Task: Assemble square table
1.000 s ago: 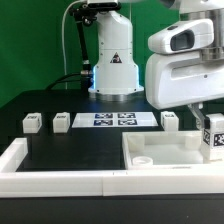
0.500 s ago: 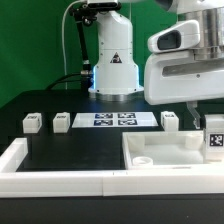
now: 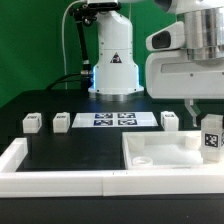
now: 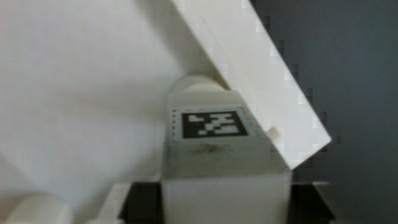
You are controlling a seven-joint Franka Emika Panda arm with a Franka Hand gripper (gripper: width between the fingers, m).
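The square table's white slab (image 3: 160,150) lies at the front on the exterior view's right, three round corner sockets (image 3: 143,158) showing. My gripper (image 3: 210,122) hangs over the slab's right end, shut on a white leg block (image 3: 212,138) with a black-white tag. In the wrist view the held leg (image 4: 217,140) stands upright between my dark fingers (image 4: 143,200), above the slab (image 4: 89,90) and its raised edge (image 4: 267,90). Three more leg blocks (image 3: 33,122), (image 3: 61,121), (image 3: 170,120) sit at the back.
The marker board (image 3: 115,120) lies at the back middle, in front of the robot base (image 3: 113,60). The white U-shaped border wall (image 3: 20,160) runs along the left and front of the black table.
The wrist housing has turned a lot. The held leg block has stayed over the slab's right end.
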